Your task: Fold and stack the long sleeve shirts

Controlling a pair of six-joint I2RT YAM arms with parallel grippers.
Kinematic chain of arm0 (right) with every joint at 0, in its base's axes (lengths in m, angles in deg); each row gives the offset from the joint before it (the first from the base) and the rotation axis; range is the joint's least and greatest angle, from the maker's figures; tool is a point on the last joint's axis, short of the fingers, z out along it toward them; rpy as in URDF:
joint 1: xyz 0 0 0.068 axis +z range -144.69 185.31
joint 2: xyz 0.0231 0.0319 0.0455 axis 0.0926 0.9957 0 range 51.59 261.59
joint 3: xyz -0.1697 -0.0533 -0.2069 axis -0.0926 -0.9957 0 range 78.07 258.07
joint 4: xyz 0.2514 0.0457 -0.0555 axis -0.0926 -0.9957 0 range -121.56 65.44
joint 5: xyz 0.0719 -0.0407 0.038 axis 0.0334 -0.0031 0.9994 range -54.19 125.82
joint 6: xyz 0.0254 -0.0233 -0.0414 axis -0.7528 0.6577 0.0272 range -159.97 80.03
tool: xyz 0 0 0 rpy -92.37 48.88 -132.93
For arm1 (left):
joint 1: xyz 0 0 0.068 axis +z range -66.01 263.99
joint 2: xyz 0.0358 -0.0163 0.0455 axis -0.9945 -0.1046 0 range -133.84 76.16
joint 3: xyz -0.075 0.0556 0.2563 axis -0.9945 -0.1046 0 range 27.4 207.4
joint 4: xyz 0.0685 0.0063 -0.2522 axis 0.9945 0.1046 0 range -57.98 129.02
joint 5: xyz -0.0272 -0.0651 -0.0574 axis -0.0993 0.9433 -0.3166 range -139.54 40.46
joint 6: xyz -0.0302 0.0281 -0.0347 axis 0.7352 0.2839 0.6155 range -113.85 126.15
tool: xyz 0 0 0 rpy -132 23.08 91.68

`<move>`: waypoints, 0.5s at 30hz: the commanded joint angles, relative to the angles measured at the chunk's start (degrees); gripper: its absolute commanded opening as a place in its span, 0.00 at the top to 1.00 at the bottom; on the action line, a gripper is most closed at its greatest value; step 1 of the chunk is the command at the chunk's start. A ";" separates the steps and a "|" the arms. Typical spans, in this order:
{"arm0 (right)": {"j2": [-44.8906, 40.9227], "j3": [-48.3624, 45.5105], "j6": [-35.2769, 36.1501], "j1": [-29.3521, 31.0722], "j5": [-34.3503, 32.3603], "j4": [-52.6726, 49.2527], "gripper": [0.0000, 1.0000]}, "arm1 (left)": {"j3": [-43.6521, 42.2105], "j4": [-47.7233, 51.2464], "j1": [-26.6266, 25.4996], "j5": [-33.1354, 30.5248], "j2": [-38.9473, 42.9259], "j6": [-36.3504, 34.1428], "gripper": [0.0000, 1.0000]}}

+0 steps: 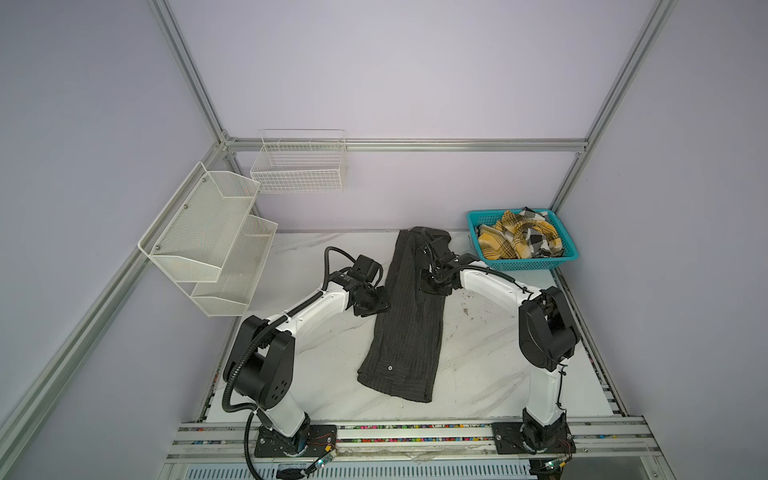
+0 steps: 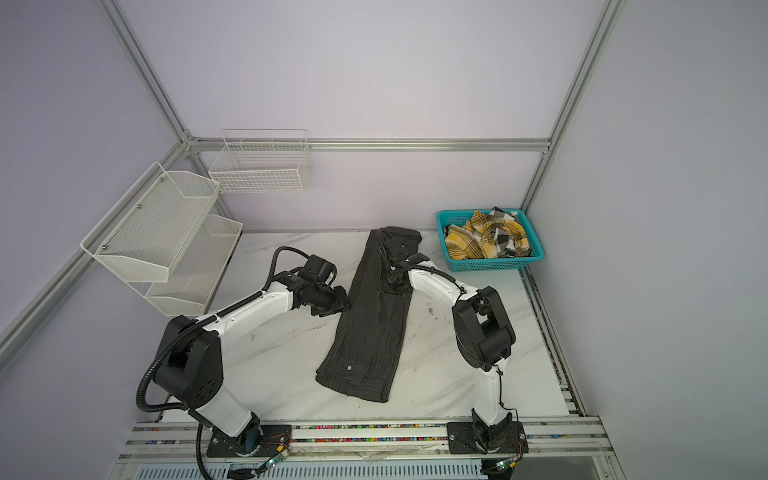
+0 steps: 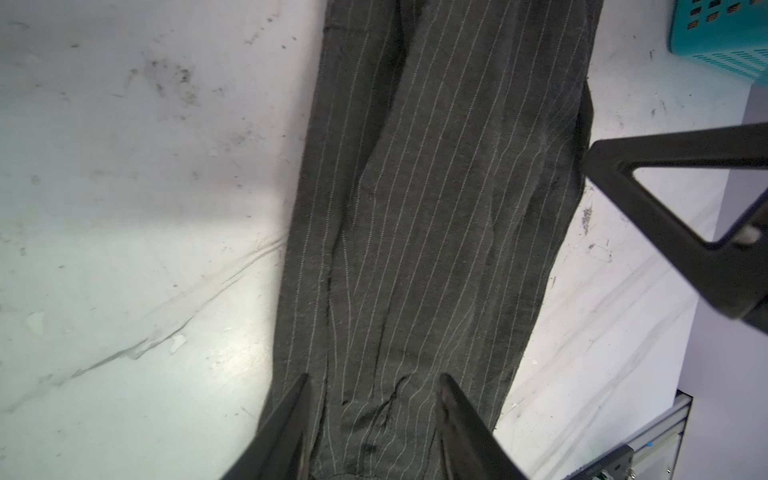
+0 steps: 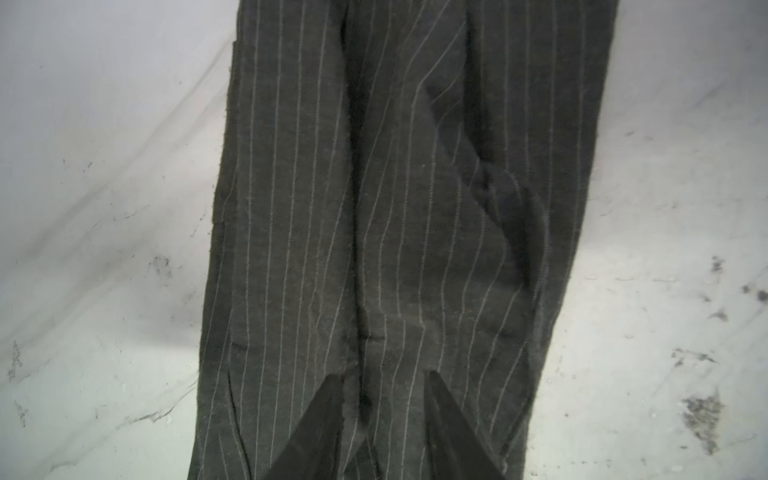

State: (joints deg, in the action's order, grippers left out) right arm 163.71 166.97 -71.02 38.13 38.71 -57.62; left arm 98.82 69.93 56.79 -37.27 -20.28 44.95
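Over the counter (image 1: pixel 311 353), mid-strip: left tool (image 3: pixel 374 382) has its jaws apart with nothing clamped, at the left edge of the charcoal shirt (image 1: pixel 409 324). Right tool (image 4: pixel 384 378) is likewise apart, above the shirt's far half. Shirt lies flat as a narrow strip, long axis near-to-far. Near hem is well apart from both tools; next fold probably runs along that axis. Plaid shirt (image 1: pixel 519 239) sits in the teal basket (image 1: pixel 523 262).

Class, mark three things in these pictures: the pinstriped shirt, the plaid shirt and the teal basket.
pinstriped shirt (image 1: pixel 409 328): in a top view, middle of the cloth.
plaid shirt (image 1: pixel 515 240): in a top view, a yellow fold.
teal basket (image 1: pixel 532 263): in a top view, its front wall.
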 commanded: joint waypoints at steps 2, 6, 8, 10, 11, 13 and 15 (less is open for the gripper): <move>-2.41 -3.03 -3.70 0.23 -0.17 0.62 0.66 | 10.39 -3.99 3.43 5.40 -8.71 0.65 0.54; -1.88 -6.25 -5.93 0.28 2.73 2.99 0.66 | 20.94 -7.30 6.42 8.56 -18.32 1.95 0.56; -1.25 -7.71 -6.52 0.17 3.24 4.02 0.66 | 26.33 -7.26 7.03 9.83 -22.80 1.38 0.56; -0.35 -8.29 -6.61 0.09 3.51 4.06 0.67 | 29.66 -7.16 7.15 10.72 -25.72 0.60 0.56; 0.02 -8.55 -6.77 0.03 3.57 4.14 0.67 | 30.92 -7.24 7.18 11.12 -27.04 0.02 0.56; 0.36 -9.08 -7.22 -0.03 3.68 4.60 0.67 | 32.44 -7.15 7.24 12.66 -29.39 -0.39 0.57; 0.87 -9.26 -7.68 -0.29 3.48 4.80 0.67 | 33.18 -7.15 7.18 14.01 -31.05 0.09 0.60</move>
State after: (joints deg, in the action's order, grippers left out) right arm 163.60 158.21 -76.95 38.15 42.05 -54.05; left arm 126.01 63.24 64.51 -27.34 -50.34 45.74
